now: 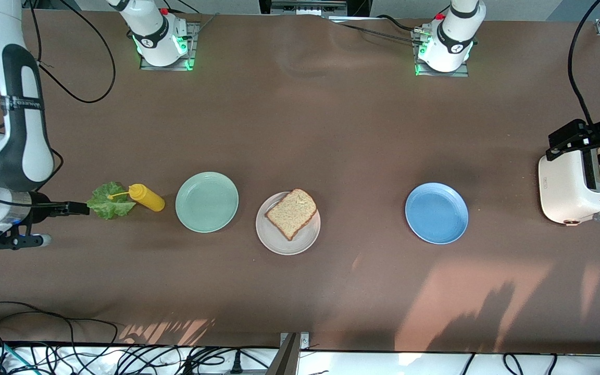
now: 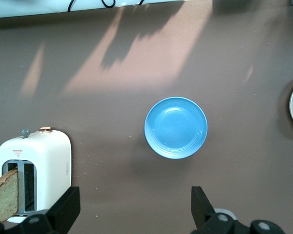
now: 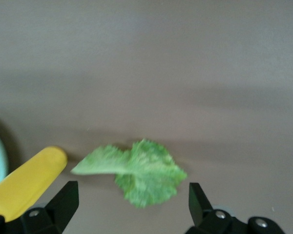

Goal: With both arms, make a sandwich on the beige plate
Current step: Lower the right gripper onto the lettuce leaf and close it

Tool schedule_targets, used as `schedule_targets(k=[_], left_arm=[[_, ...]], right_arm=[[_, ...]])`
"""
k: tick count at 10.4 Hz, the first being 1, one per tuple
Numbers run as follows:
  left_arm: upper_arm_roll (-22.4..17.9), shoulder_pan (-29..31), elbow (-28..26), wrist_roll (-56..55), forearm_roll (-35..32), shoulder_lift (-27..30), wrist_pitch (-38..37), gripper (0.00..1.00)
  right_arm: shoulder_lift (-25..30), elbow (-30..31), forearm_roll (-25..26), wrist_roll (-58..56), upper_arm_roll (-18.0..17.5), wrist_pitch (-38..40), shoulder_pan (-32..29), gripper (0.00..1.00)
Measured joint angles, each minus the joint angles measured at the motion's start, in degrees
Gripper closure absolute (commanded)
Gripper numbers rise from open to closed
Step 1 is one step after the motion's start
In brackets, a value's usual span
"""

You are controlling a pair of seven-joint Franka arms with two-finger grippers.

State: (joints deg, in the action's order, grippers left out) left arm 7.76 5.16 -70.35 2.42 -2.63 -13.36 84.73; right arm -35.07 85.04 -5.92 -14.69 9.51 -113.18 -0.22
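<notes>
Brown desk [image 1: 300, 130]: one bread slice [image 1: 291, 213] lies on the beige plate [image 1: 279, 239], centre frame. Right pincer [image 1: 78, 208] spread beside the lettuce [image 1: 108, 202], left edge. Left pincer [image 2: 134, 212] spread over the toaster [image 1: 571, 192], right edge.

Looked like a robotics lab w/ a mock kitchen setup: two arm bases [image 1: 162, 39] were bolted to a brown-covered table [image 1: 331, 130], loose cables [image 1: 71, 354] trailed along the table's camera-side edge, and a white toaster [image 1: 576, 190] stood on the table's left-arm end.
</notes>
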Motion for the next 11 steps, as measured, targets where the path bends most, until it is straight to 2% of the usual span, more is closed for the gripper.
schedule_targets(k=[3,6,8,10,11], left_arm=[[0.14,-0.20,-0.01,0.00,0.00,0.00,-0.01,0.00],[0.16,-0.51,-0.01,0.00,0.00,0.00,-0.01,0.00],[0.16,-0.52,-0.01,0.00,0.00,0.00,-0.02,0.00],[0.16,-0.53,-0.01,0.00,0.00,0.00,-0.06,0.00],[0.16,-0.53,-0.01,0.00,0.00,0.00,-0.16,0.00]], right_arm=[[-0.89,11.12,-0.68,0.00,-1.12,-16.37,-0.06,0.00],[-1.15,17.44,-3.39,0.02,-2.81,-21.67,-0.41,0.00],[-1.14,18.52,-3.65,0.01,-3.11,-22.96,-0.82,0.01],[-1.14,18.57,-3.69,-1.95,-3.27,-23.11,-1.24,0.17],[-1.16,18.73,-3.72,-3.26,-3.32,-23.19,-1.60,0.29]])
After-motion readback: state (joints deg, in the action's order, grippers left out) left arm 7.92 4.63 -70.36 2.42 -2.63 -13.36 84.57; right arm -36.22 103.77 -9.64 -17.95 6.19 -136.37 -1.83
